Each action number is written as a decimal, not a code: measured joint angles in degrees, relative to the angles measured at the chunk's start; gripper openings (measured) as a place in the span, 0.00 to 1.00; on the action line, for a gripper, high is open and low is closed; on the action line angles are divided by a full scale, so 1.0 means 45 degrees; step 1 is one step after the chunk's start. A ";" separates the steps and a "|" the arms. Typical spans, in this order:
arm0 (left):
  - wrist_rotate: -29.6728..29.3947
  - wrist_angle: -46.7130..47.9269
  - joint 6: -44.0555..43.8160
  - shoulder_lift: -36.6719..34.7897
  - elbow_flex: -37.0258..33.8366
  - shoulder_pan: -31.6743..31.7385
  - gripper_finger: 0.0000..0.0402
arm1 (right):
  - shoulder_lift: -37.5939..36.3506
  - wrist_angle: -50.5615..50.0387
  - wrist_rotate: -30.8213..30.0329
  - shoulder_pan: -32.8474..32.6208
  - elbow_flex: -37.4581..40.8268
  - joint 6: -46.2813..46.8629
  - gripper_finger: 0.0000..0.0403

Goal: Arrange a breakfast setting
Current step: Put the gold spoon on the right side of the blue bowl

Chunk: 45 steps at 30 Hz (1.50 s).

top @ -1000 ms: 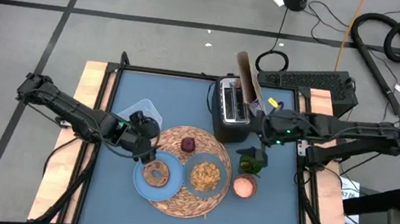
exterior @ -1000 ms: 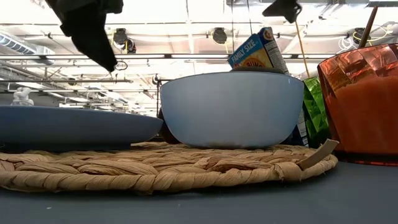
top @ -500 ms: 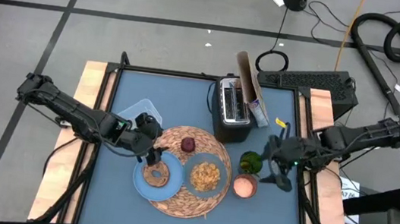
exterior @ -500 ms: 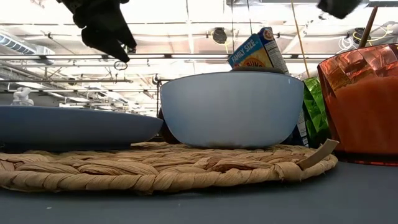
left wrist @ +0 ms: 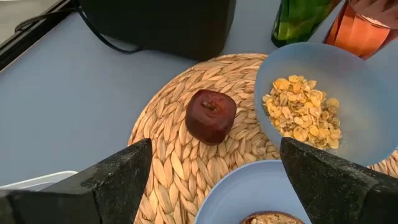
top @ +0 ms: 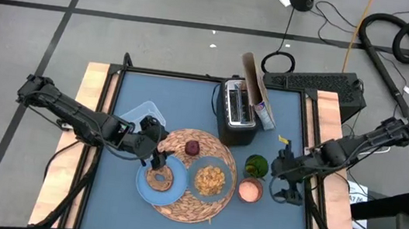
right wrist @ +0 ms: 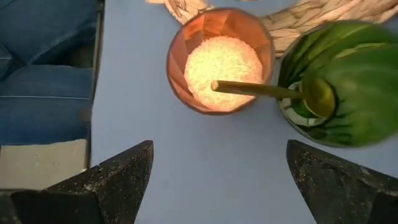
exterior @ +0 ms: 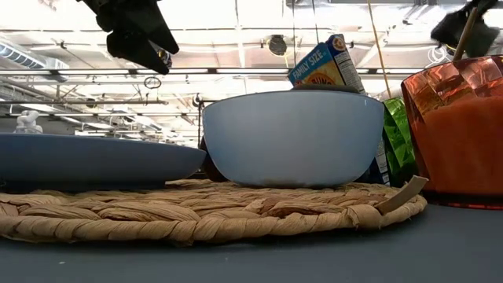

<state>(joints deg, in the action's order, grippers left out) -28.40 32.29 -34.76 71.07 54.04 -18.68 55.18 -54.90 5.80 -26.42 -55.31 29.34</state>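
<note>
Your tabletop carries the setting toward its near edge: the woven mat lies as the base, so plate and bowl sit on it rather than on bare blue. The light-blue plate overlaps the mat's left side with the bagel on it; the bowl holds tan cereal on the mat's right half, and the dark-red fruit rests on the mat's far part, apart from both. The orange-pink cup stands just off the mat toward the right edge, beside a green bottle; a stick leans from the bottle over the cup. Left pincer hovers over the plate's far rim, fingers apart, holding nothing. Right pincer hangs just right of the cup, fingers likewise apart and empty. The setting looks close to complete. Hidden: the low view shows only walls of plate, bowl and cup, and the wrist view crops the bagel.
</note>
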 joint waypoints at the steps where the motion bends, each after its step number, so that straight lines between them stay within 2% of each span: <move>1: 0.0000 -0.0003 0.0000 0.0000 0.0000 0.0002 0.89 | 0.0000 0.0399 -0.0024 -0.0041 0.0342 -0.0007 0.89; 6: 0.0000 -0.0010 0.0000 0.0000 0.0000 0.0000 0.89 | 0.0005 0.2317 -0.0986 -0.0162 0.1531 -0.0918 0.89; 13: 0.0000 -0.0015 0.0000 0.0000 0.0000 0.0002 0.89 | 0.0005 0.2645 -0.2660 -0.0158 0.1870 -0.1922 0.89; 25: -0.0005 -0.0019 0.0000 0.0000 0.0000 0.0003 0.89 | 0.0000 0.3717 -0.3024 -0.0153 0.1873 -0.3044 0.88; 30: -0.0005 -0.0019 0.0000 0.0000 0.0000 0.0004 0.89 | 0.0000 0.3780 -0.3010 -0.0153 0.1875 -0.3123 0.79; 45: -0.0005 -0.0019 0.0000 0.0000 0.0000 0.0005 0.89 | 0.0000 0.3775 -0.2988 -0.0153 0.1875 -0.3113 0.40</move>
<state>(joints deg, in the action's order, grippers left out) -28.42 32.21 -34.76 71.07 54.04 -18.65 55.18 -37.91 -7.65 -27.11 -46.87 15.33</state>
